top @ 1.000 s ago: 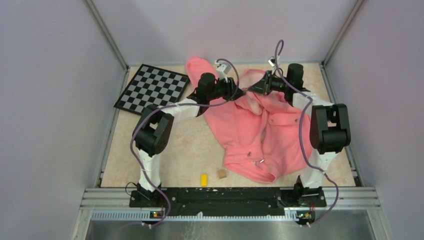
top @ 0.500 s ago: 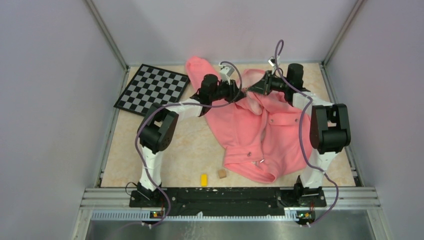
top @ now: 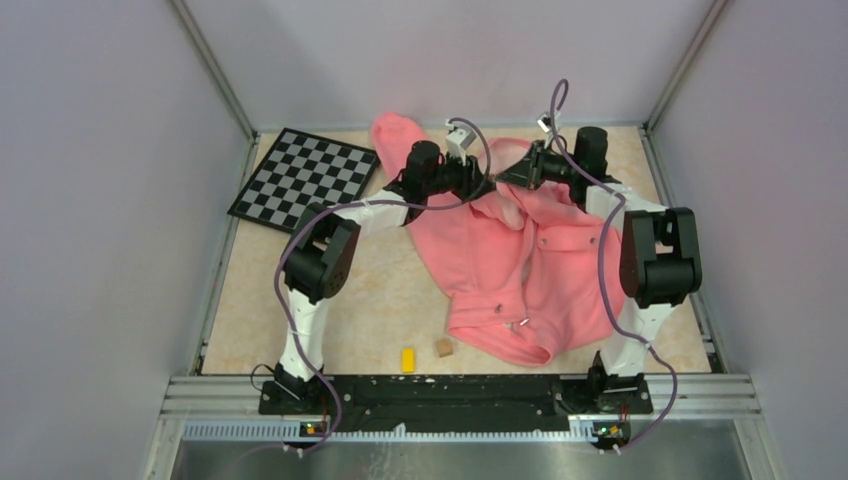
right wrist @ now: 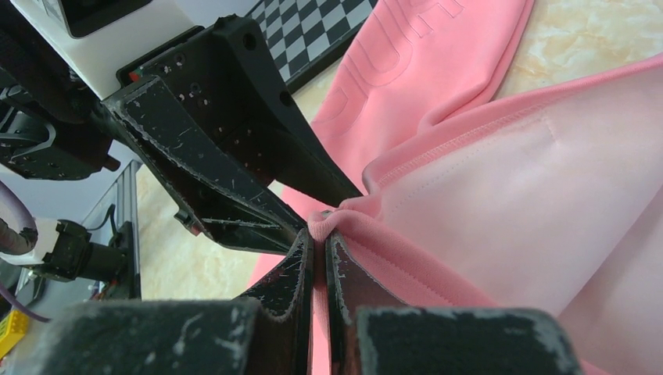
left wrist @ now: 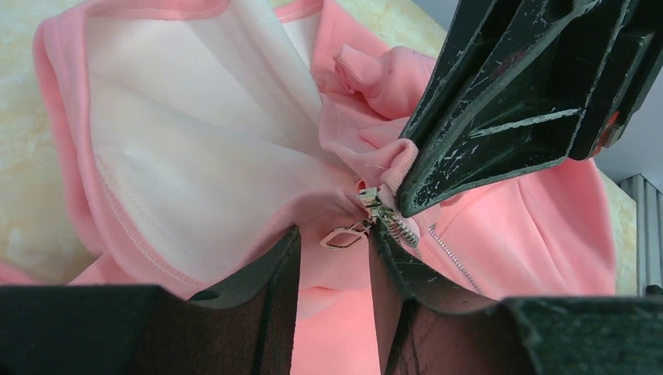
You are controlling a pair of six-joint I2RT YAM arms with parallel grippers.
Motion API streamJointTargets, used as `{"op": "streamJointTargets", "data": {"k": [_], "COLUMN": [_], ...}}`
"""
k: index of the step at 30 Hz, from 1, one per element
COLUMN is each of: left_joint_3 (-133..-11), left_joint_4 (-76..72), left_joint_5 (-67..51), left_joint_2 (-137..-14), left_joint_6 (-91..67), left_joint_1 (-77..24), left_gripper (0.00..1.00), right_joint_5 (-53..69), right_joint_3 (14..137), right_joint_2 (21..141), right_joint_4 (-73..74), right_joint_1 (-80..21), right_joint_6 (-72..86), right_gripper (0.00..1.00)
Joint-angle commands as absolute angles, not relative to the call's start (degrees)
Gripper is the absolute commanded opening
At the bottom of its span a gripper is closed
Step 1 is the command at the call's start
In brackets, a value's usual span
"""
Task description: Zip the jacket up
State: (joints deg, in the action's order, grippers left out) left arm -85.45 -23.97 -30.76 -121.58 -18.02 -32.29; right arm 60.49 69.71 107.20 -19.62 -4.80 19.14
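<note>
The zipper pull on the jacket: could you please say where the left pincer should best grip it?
Probably the flat diamond-shaped tab, approached straight on: it dangles free beside the slider, between the left pincer's open fingers, while the right pincer pins the ribbed edge above.

Black-and-white arms, purple cables, scuffed black fingers

You're working in a robotics lab test cell: plain grey panel walls on aluminium framing box in a beige counter. Two cabled robot arms stand bolted to a black base plate at bottom centre. A checkerboard panel lies upper left.
</note>
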Motion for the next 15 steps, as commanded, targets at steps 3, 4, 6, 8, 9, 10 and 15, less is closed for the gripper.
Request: {"op": "streamJointTargets", "data": {"k": [3, 4, 6, 8, 9, 10, 15], "left_joint_3": [-87.9, -87.76, -87.59, -87.49, -87.59, -87.69, -88.24], "left_joint_4": [-25.86, -26.07, -26.62, -26.89, -26.85, -26.59, -25.32], "left_joint_5": [-32.89, -33.03, -33.41, -33.59, -33.44, -33.27, -33.58], "left_joint_2": [-122.07, -122.08, -122.08, -122.04, -122.12, -122.16, -122.2], "left_joint_6": [-17.03, -17.11, -17.31, -17.39, -17.36, -17.32, -17.06], "left_joint_1": [-32.46, -32.46, -32.45, -32.44, -32.43, -32.49, -32.51], "left_gripper": [0.36, 0.34, 0.33, 0.31, 0.29, 0.28, 0.18], "right_joint_5": [61.35, 61.34, 61.41, 61.36, 61.34, 61.4, 61.27], "right_joint_3": [70.5, 70.49, 70.53, 70.49, 70.49, 70.53, 70.49], "right_joint_2": [104.04, 104.06, 104.21, 104.19, 104.23, 104.24, 104.24], "right_joint_4": [-22.2, -22.23, -22.24, -22.24, -22.2, -22.23, -22.34], "right_joint_1": [-5.13, -5.15, -5.15, -5.19, -5.24, -5.24, -5.34], "right_joint_6": [18.67, 18.58, 18.69, 18.72, 18.65, 18.64, 18.57], "right_gripper": [0.0, 0.0, 0.0, 0.0, 0.0, 0.0, 0.0]}}
